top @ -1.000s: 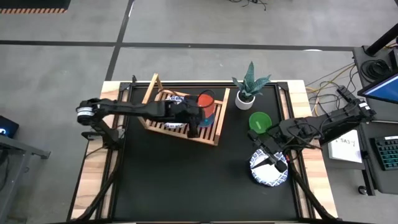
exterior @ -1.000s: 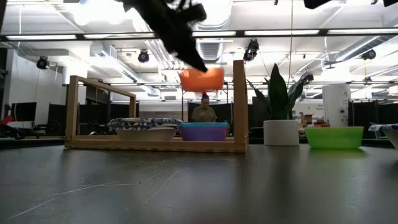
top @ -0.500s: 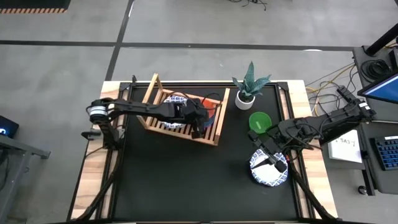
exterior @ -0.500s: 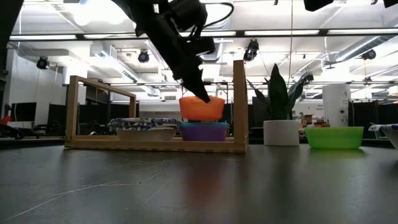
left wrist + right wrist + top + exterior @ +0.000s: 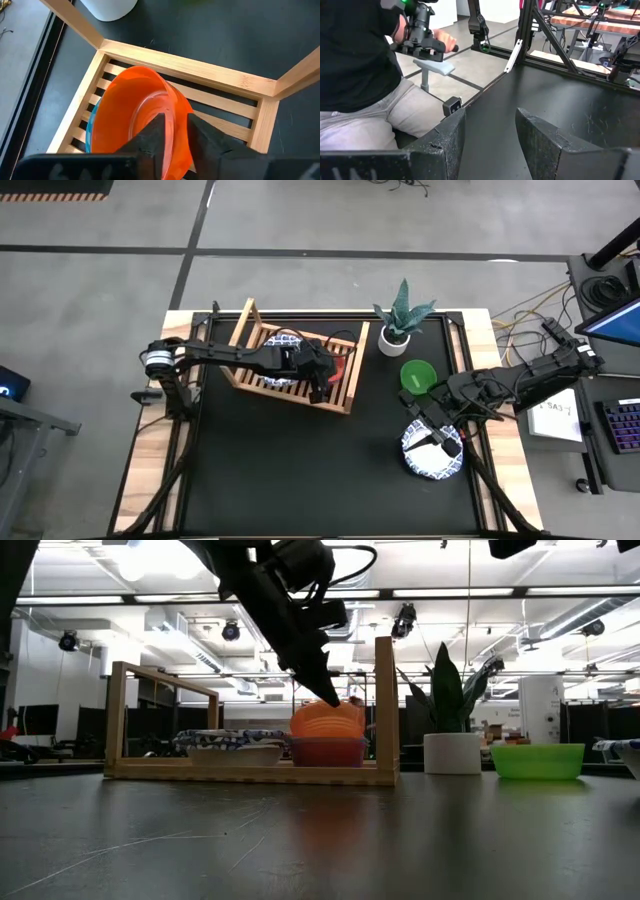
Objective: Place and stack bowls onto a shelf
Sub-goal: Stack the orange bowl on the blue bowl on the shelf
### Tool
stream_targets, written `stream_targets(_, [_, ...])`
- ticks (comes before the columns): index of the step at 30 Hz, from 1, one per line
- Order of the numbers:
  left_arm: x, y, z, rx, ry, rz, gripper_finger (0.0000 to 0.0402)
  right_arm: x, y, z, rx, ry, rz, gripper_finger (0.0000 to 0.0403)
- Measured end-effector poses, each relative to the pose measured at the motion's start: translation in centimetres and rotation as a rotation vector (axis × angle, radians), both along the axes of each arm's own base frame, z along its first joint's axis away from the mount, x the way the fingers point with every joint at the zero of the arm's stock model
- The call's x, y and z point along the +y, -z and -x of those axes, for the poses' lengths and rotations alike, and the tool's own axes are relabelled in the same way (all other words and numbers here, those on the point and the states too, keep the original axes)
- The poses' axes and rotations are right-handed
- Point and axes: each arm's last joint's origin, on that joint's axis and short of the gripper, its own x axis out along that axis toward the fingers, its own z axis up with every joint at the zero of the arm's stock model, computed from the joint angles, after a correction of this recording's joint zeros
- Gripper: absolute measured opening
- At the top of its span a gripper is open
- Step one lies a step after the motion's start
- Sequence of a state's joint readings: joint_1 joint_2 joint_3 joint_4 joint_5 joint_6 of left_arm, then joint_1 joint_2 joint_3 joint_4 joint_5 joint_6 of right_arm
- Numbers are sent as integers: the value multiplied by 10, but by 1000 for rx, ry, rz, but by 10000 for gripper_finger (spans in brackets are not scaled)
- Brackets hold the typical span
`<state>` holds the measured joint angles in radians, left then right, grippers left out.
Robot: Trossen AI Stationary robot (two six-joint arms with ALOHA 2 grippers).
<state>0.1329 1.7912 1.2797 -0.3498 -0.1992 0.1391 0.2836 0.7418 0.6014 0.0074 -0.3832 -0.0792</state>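
Two patterned bowls [image 5: 283, 341] [image 5: 432, 455], one green bowl [image 5: 418, 375], one orange bowl [image 5: 137, 117], one shelf [image 5: 345, 390], one plant [image 5: 400, 315].

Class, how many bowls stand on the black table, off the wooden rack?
2: a green bowl beside the plant pot; a blue-patterned bowl under the right tool. Others may be nested there.

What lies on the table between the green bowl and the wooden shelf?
In the high view, only the white plant pot stands near that stretch, slightly behind the line from the green bowl to the shelf; otherwise bare black table.
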Motion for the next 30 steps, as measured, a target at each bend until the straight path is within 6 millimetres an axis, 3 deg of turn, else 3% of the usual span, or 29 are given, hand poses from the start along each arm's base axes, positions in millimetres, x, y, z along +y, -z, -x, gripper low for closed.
stream_targets(8, [-2, -1, 0, -12, -29, 28, 137, 0, 0, 0, 1, 0, 0, 162])
stream_targets(14, [-9, -10, 3, -30, -9, 25, 168, 0, 2, 0, 26, 9, -29, 162])
stream_targets(24, [-16, -34, 13, -81, 52, -23, 157, 0, 16, 0, 55, 27, -107, 162])
stream_targets(30, [-15, -26, 20, -95, 65, -41, 125, 0, 26, 0, 51, 47, -145, 162])
